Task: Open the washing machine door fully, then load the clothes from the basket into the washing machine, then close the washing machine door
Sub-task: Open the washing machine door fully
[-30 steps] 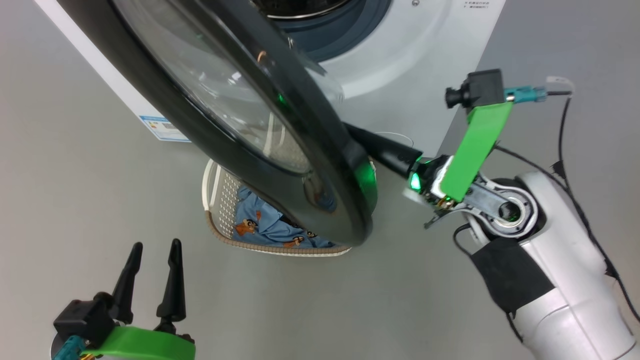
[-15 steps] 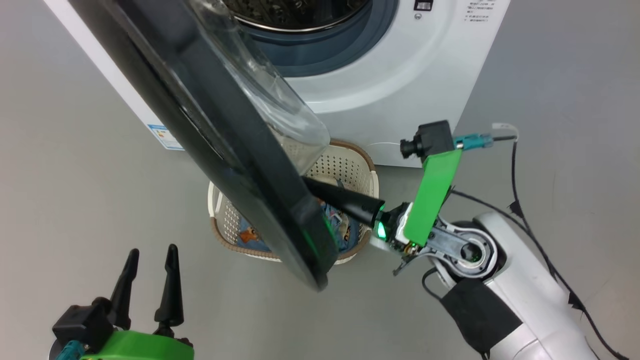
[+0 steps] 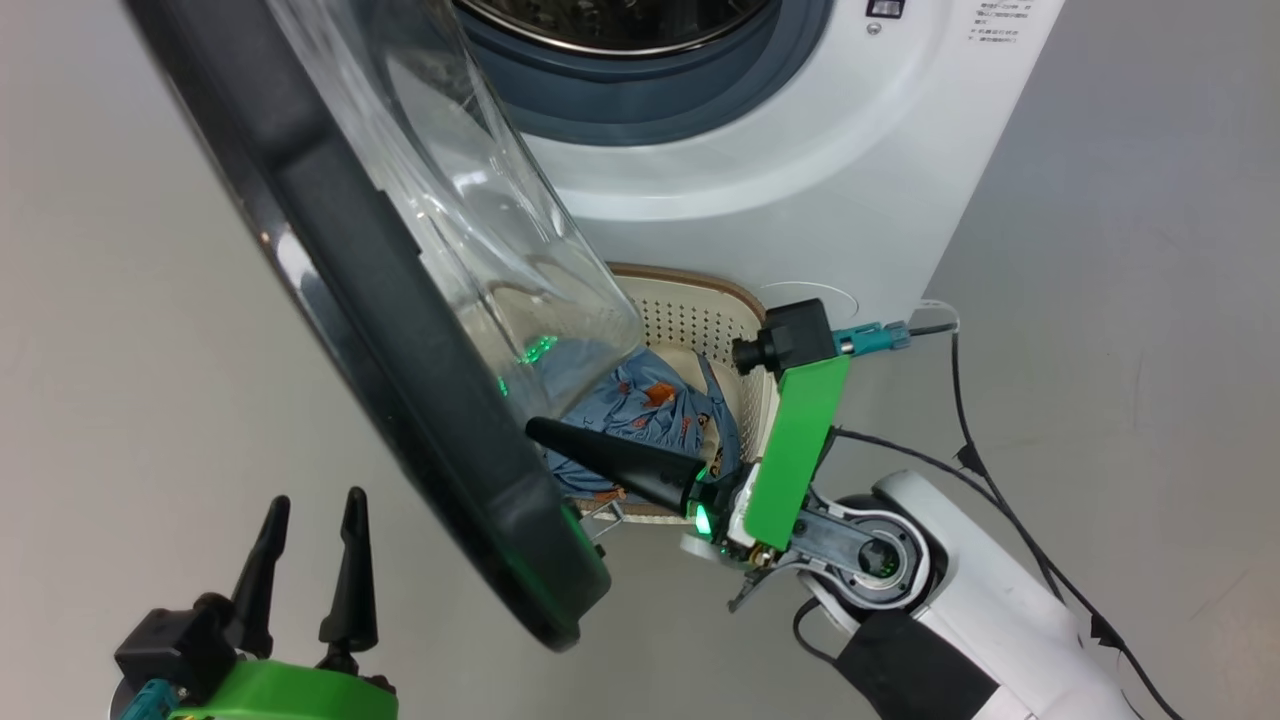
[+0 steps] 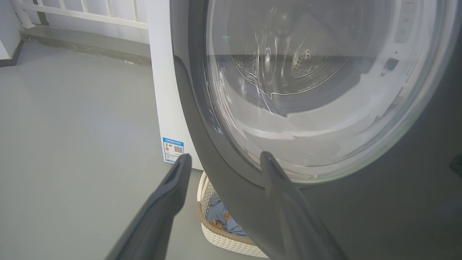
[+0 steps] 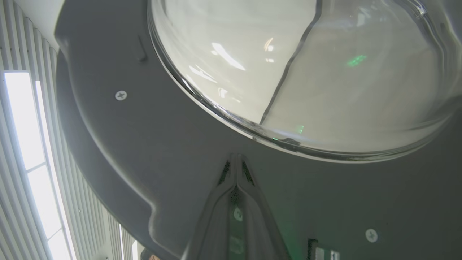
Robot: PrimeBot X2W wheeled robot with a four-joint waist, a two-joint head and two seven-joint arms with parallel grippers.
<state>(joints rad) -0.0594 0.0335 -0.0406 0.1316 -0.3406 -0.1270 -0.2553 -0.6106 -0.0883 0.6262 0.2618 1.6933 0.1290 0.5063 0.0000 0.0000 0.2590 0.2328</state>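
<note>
**Desk:** What was captured?

**Floor:** The washing machine door [image 3: 380, 330] was pictured swung partly out from the washing machine [image 3: 820, 200]. The right gripper [image 3: 532, 429], its fingers pressed together on nothing, was laid against the door's dark inner ring, just below the glass dome. The left gripper [image 3: 315, 497] was held spread and empty at the near left, outside the door.

**Desk:** And the load?

**Floor:** The clothes [image 3: 650, 400] were seen lying in the basket [image 3: 690, 310], which was set on the floor against the machine's front, partly under the door.

**Desk:** What was feared?

**Floor:** A slip, it was judged. The closed tips could be skated off the glossy ring onto the glass, and the push lost. The door's outer face could also be swung into the left gripper, stationed in its likely path. Bare floor [image 3: 150, 350] was seen open to the left and near side. On the right, room was narrowed by the arm and a trailing cable [image 3: 958, 400].
</note>
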